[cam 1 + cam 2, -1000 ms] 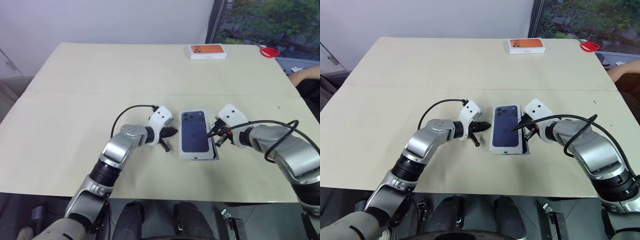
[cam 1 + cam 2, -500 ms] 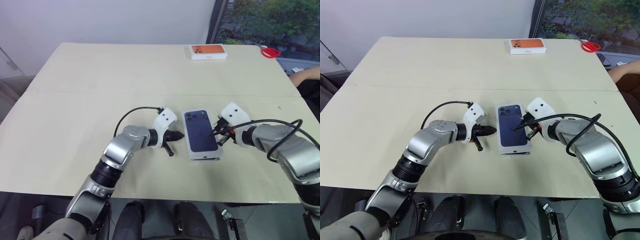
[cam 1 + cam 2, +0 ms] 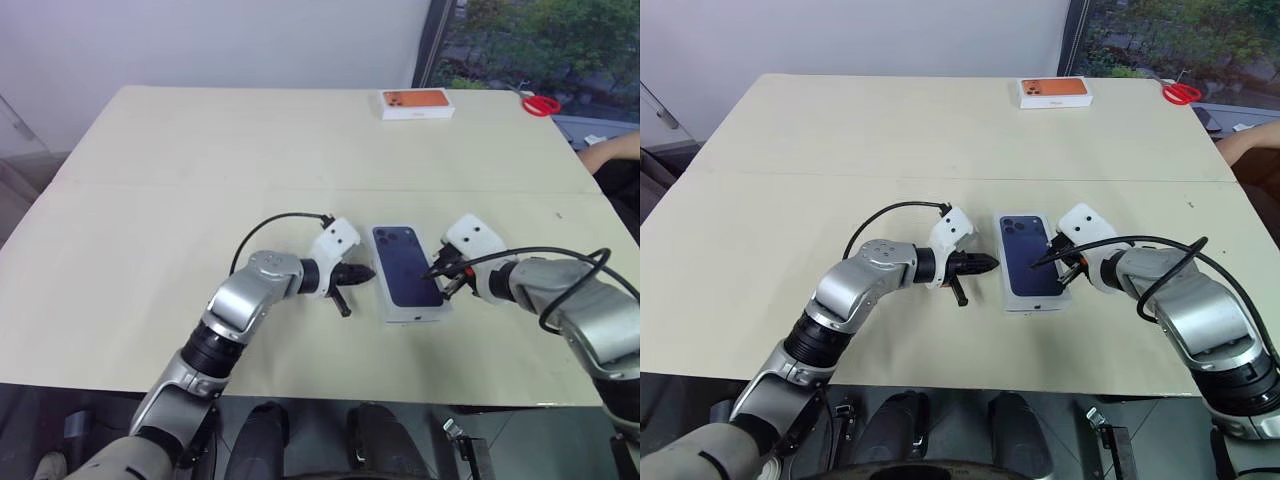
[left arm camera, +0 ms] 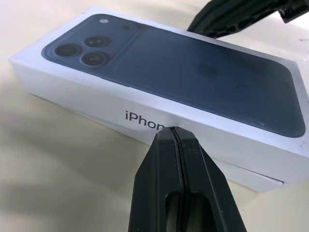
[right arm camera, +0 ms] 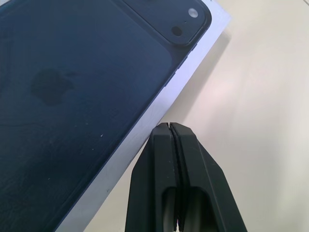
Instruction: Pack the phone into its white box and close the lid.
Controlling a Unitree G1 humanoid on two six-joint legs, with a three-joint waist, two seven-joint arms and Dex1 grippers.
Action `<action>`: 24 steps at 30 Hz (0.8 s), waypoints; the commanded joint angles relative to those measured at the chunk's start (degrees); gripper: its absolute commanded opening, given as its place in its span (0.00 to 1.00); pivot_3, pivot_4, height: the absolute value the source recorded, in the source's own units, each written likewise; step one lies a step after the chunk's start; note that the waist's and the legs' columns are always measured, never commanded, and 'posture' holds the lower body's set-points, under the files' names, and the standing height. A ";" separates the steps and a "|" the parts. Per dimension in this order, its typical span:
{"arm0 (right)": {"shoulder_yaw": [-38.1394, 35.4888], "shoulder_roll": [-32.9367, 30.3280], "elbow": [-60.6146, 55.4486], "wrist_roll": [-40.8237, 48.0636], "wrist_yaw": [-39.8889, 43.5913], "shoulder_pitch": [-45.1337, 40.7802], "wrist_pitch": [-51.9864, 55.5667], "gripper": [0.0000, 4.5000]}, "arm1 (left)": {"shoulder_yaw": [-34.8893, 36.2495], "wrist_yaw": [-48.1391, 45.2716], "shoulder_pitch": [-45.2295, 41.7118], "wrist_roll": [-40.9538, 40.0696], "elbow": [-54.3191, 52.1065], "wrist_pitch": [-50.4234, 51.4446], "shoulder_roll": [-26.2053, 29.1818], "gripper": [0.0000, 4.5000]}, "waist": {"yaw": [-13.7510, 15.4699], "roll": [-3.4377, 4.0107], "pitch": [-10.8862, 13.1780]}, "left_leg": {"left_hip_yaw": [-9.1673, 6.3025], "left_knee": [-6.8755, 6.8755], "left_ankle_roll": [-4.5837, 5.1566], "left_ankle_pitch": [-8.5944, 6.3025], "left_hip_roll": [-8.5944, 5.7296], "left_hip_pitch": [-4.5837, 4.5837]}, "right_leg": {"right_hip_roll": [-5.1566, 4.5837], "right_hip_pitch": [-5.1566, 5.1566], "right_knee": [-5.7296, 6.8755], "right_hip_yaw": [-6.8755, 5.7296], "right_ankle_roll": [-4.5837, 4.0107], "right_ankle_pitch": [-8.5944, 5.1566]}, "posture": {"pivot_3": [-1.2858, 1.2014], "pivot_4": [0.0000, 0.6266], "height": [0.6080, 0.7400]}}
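The lid (image 3: pixel 408 277), white with a dark phone picture on top, lies flat on the table in front of me. It sits over the white box (image 4: pixel 256 178), whose edge sticks out a little under one corner. The phone is hidden. My left gripper (image 3: pixel 370 272) is shut, its tip at the lid's left side wall (image 4: pixel 145 113). My right gripper (image 3: pixel 432 273) is shut too, its tip over the lid's right edge (image 5: pixel 145 130). Neither holds anything.
An orange-topped white box (image 3: pixel 417 103) lies at the table's far edge. Red scissors (image 3: pixel 540 103) lie at the far right corner. A person's arm (image 3: pixel 612 148) reaches in at the right edge. The beige table (image 3: pixel 150 220) spreads wide to the left.
The lid and box have slid to the right and turned slightly. My left gripper followed them to the right. The dark strip seen along the lid's right side is covered now.
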 commanded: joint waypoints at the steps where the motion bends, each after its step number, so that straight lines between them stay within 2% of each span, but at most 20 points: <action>1: -1.58 -0.79 -3.04 0.44 0.69 0.11 0.49 0.01 | -0.71 -1.28 0.08 -1.57 -3.10 0.03 0.22 0.00 | 0.01 0.00 0.00 | 0.00 0.00 0.00 0.00 0.00 0.00 | 0.00 0.00 0.00 0.00 0.00 0.00 | 0.52 0.24 1.00; 19: -1.58 -2.64 -4.49 -0.78 1.55 2.23 0.40 0.01 | -3.44 -2.45 0.56 0.19 -2.23 -1.35 3.11 0.00 | -0.02 0.00 0.00 | 0.00 0.00 0.00 0.00 0.00 0.01 | 0.01 0.00 0.00 0.00 0.00 0.00 | 0.52 0.24 1.00; 24: -5.65 -5.95 -4.97 -0.39 3.45 2.78 -1.58 0.01 | 1.24 -3.69 1.63 -3.50 -4.60 -0.30 4.72 0.00 | -0.08 0.00 0.00 | 0.00 0.00 0.00 0.00 0.00 0.01 | 0.01 0.00 0.00 0.00 0.00 0.00 | 0.52 0.24 1.00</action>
